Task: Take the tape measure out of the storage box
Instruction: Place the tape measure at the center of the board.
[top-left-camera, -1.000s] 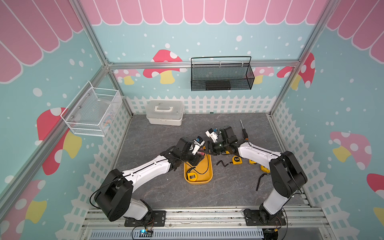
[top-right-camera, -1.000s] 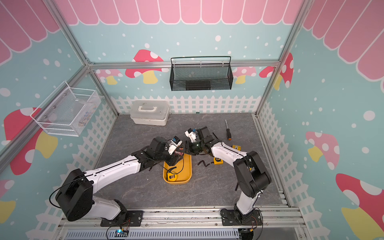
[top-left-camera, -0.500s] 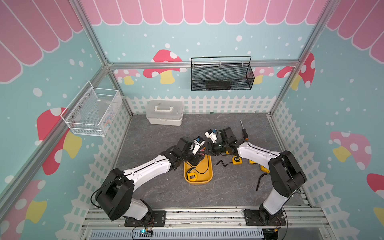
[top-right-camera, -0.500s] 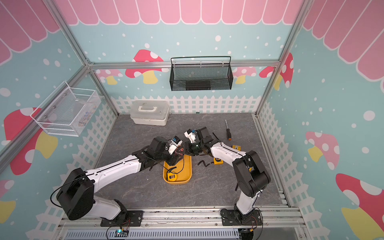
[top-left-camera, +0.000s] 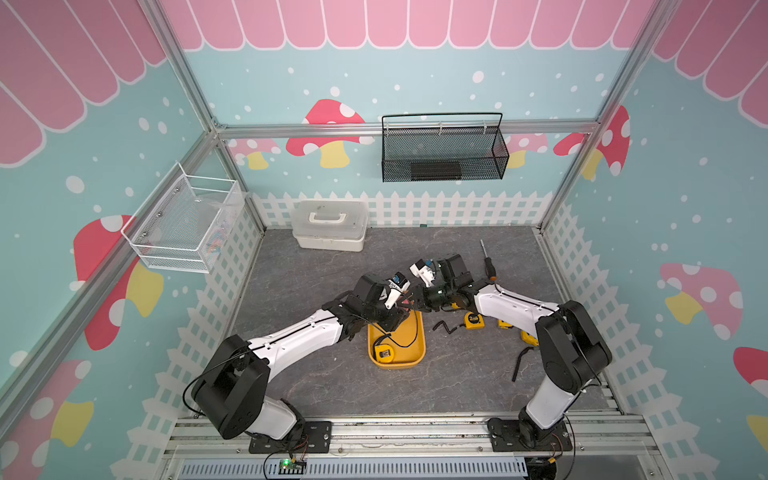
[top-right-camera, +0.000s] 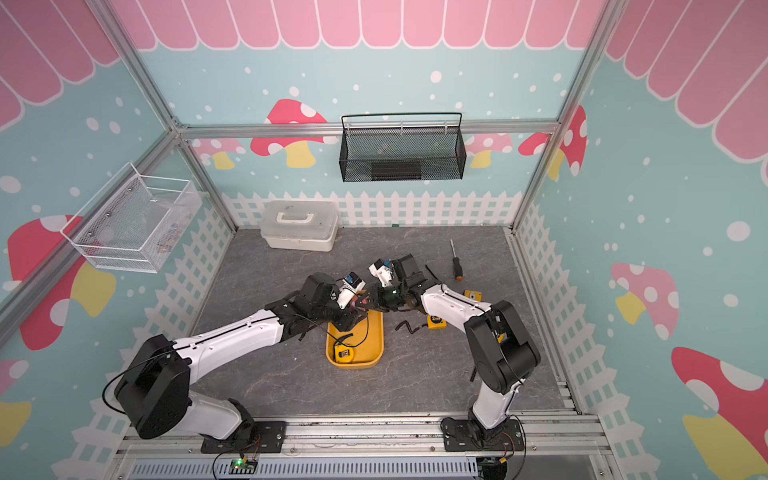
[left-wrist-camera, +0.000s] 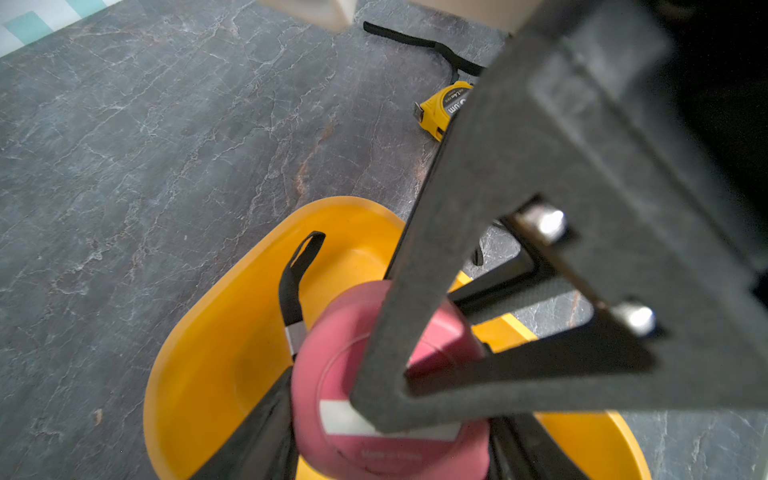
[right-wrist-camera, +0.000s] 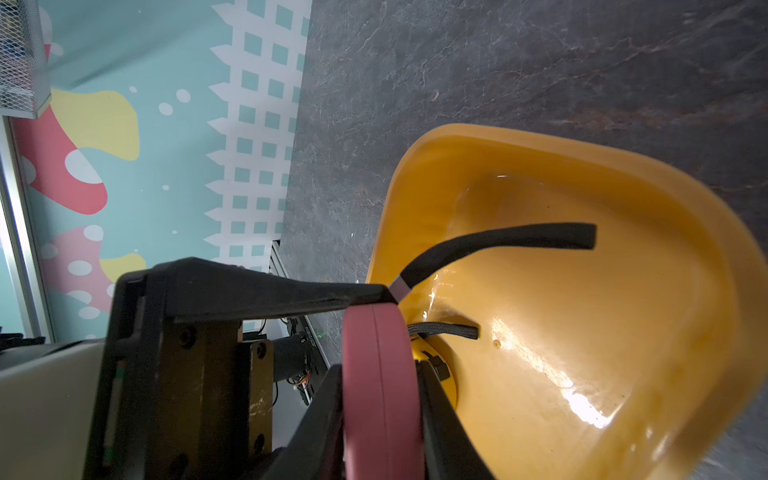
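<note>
Left pincer (left-wrist-camera: 388, 440), likely right pincer (right-wrist-camera: 380, 415), clamp tape measure (left-wrist-camera: 328, 374).

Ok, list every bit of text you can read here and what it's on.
"Made in China": faint, on the pink tape measure.
On the floor tape measure: print blurred and half hidden, unreadable.
On the tray tape measure: label too small.

A staged robot test cell: aluminium frame (top-left-camera: 291, 130), mushroom-print walls (top-left-camera: 415, 62), stone-look floor (top-left-camera: 324, 386).
</note>
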